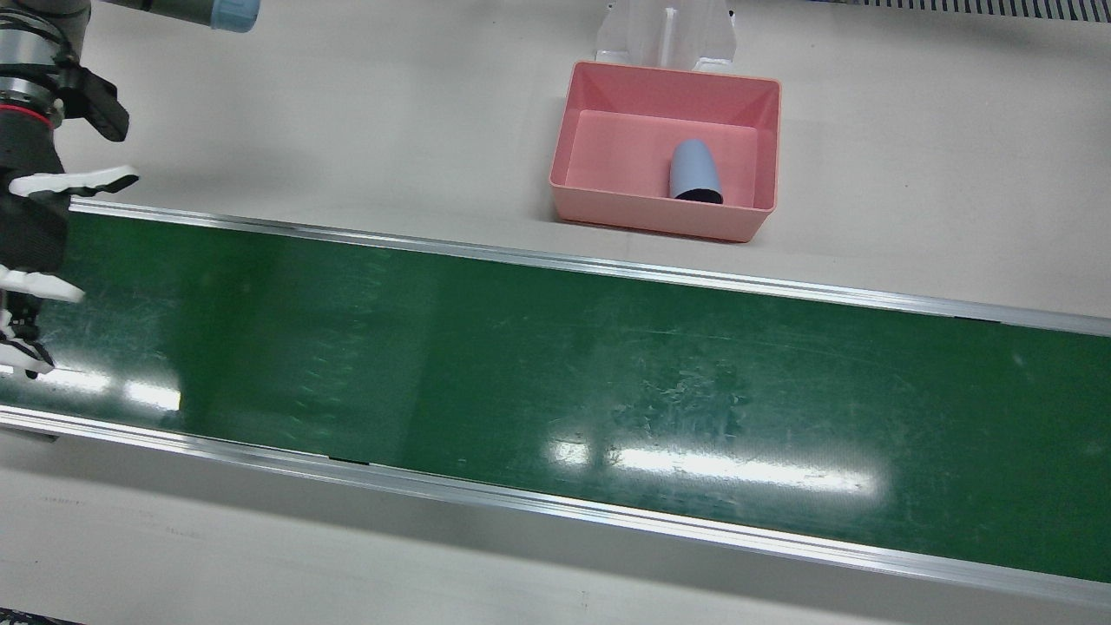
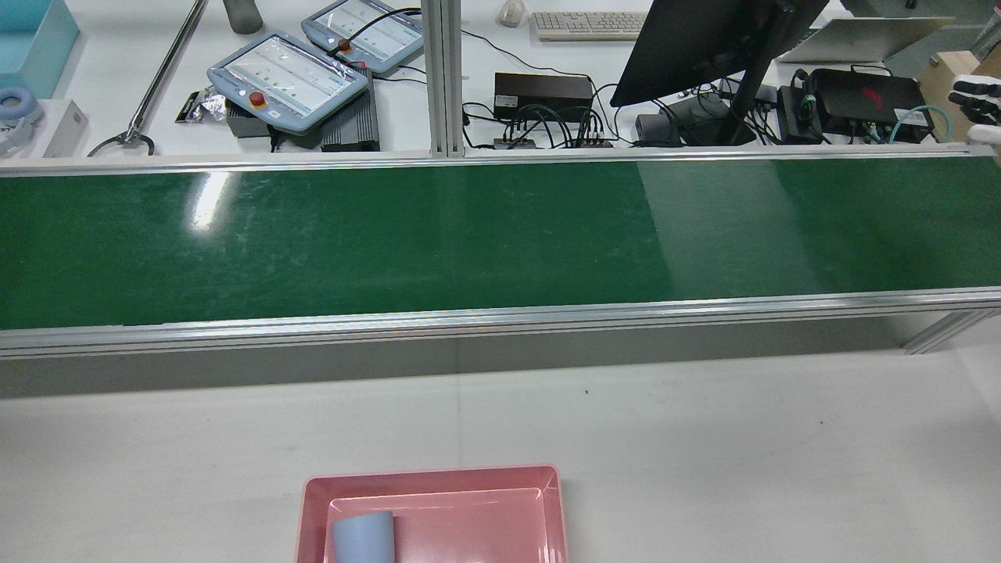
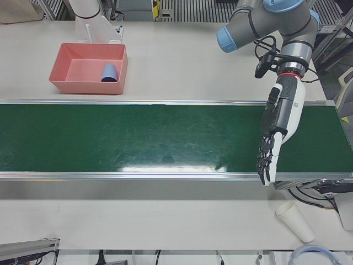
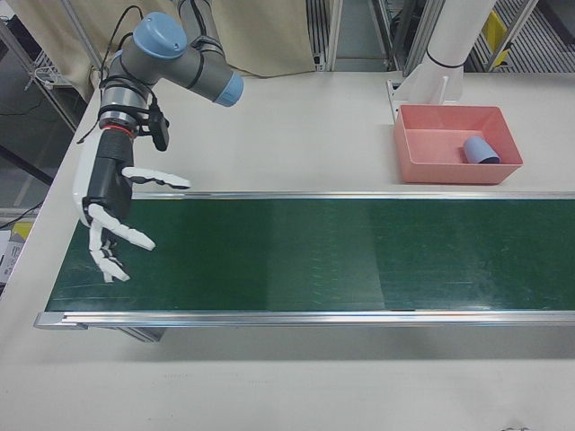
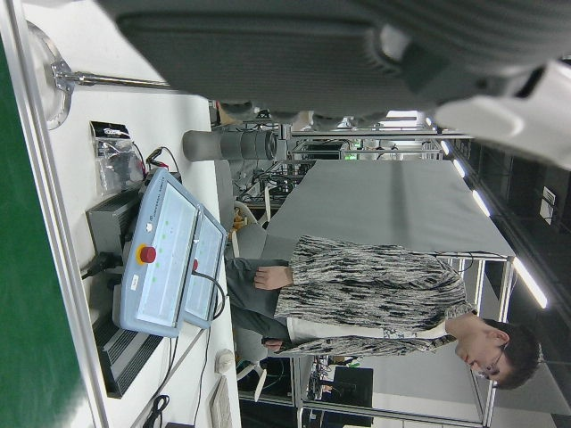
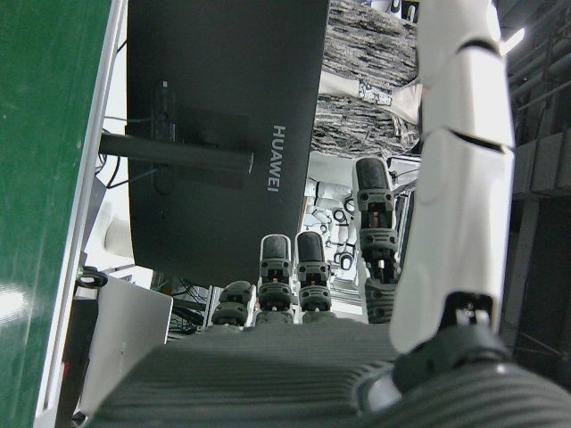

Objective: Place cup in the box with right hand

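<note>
A grey-blue cup (image 1: 694, 169) lies on its side inside the pink box (image 1: 664, 74), toward its right half; it also shows in the rear view (image 2: 362, 536) and the right-front view (image 4: 481, 149). My right hand (image 4: 112, 211) is open and empty, fingers spread, above the far end of the green belt, well away from the box. It shows at the left edge of the front view (image 1: 35, 252). My left hand (image 3: 278, 127) is open and empty, fingers stretched down over the belt's other end.
The green conveyor belt (image 1: 521, 365) with metal rails runs across the table in front of the box. A white stand (image 1: 667, 30) is behind the box. Stacked white paper cups (image 3: 295, 221) lie on the table near the left arm.
</note>
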Motion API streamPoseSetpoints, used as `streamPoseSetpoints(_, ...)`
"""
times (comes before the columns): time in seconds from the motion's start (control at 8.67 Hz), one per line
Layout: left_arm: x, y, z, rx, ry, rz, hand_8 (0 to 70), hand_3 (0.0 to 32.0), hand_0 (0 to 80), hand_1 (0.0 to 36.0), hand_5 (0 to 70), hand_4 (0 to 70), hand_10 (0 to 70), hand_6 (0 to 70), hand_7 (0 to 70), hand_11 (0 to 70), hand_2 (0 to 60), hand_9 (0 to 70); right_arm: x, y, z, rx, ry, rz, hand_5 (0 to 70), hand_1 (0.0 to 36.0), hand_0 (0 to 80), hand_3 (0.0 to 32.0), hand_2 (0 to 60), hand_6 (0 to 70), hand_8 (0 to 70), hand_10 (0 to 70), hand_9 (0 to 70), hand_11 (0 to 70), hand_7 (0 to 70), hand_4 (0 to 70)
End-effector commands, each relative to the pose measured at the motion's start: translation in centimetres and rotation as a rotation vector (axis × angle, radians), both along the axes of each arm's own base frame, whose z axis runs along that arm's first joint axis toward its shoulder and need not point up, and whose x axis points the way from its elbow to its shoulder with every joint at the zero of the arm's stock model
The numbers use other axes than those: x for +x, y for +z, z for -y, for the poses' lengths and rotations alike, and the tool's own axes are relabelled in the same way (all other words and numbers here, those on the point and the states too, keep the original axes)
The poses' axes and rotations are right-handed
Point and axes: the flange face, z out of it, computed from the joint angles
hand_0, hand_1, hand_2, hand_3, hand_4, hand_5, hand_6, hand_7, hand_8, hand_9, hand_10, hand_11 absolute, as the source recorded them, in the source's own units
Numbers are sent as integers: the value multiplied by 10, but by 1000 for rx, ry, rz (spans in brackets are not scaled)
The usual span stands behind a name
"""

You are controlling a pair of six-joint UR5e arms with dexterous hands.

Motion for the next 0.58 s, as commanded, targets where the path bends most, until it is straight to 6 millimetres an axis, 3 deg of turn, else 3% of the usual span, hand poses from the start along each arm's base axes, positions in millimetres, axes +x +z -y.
streamPoseSetpoints(0.0, 1, 1, 0, -1, 1, 0, 0, 0, 0, 0, 0, 0, 0, 0, 0, 0, 0, 0, 18, 21, 1, 10, 36, -12, 83, 190, 633, 0, 36, 88, 135, 77, 215, 131, 308, 323)
streamPoseSetpoints(0.12, 0, 1, 0, -3, 0, 0, 0, 0, 0, 0, 0, 0, 0, 0, 0, 0, 0, 0, 16, 17, 4, 30, 33, -8, 84, 167, 638, 0, 0, 89, 136, 94, 215, 156, 305, 330)
streamPoseSetpoints(0.23, 1, 1, 0, -3, 1, 0, 0, 0, 0, 0, 0, 0, 0, 0, 0, 0, 0, 0, 12, 14, 10, 97, 27, 1, 80, 172, 599, 0, 41, 91, 137, 99, 220, 162, 319, 318)
streamPoseSetpoints(0.35, 0, 1, 0, -1, 0, 0, 0, 0, 0, 0, 0, 0, 0, 0, 0, 0, 0, 0, 6, 14, 15, 116, 20, -6, 70, 147, 572, 0, 41, 92, 136, 100, 222, 160, 334, 353)
streamPoseSetpoints(0.46, 1, 1, 0, -1, 1, 0, 0, 0, 0, 0, 0, 0, 0, 0, 0, 0, 0, 0, 2, 4, 28, 133, 16, -3, 70, 154, 571, 0, 53, 90, 133, 91, 218, 147, 330, 338)
